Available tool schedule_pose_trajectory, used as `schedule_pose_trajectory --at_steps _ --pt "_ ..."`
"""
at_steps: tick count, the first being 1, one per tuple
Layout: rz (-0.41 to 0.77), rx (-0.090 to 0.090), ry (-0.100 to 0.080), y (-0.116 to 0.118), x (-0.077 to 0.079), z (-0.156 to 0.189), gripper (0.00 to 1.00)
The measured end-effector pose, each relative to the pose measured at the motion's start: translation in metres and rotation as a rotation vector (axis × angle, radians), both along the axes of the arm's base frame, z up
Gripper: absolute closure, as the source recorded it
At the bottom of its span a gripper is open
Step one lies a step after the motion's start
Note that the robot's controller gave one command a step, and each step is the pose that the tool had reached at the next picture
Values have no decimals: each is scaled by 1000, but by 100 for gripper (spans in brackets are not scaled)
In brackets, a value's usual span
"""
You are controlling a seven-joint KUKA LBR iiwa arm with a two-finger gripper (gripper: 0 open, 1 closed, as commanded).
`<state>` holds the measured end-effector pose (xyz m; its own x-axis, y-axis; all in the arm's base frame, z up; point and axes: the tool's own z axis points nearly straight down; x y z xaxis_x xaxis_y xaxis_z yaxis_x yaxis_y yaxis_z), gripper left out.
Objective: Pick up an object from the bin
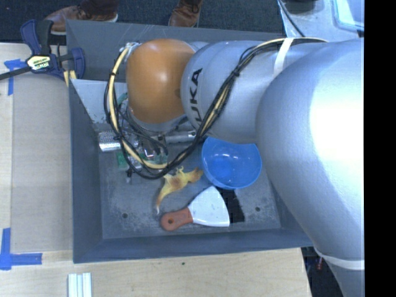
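A blue plastic bowl (232, 161) sits upright, open side up, in the right half of the grey bin (124, 198). Just left of it a yellow toy animal, blotched with brown, lies curved on the floor, its upper end near the bowl's rim. Below the toy animal, close to the front wall, lies a scraper (199, 213) with a white wedge-shaped blade, flat on the floor, its reddish-brown handle pointing left. A black object (234, 206), partly hidden, lies against the blade's right edge beneath the bowl; its kind cannot be told.
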<state>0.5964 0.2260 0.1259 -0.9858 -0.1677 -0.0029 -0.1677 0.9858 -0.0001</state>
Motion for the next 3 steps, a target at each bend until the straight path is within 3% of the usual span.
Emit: schedule_pose_trajectory --at_steps 1,2,3 --pt "-53 1 -1 -5 -19 53 0" --pt "-8 0 0 13 11 96 0" --pt "-81 0 -1 3 -45 132 100"
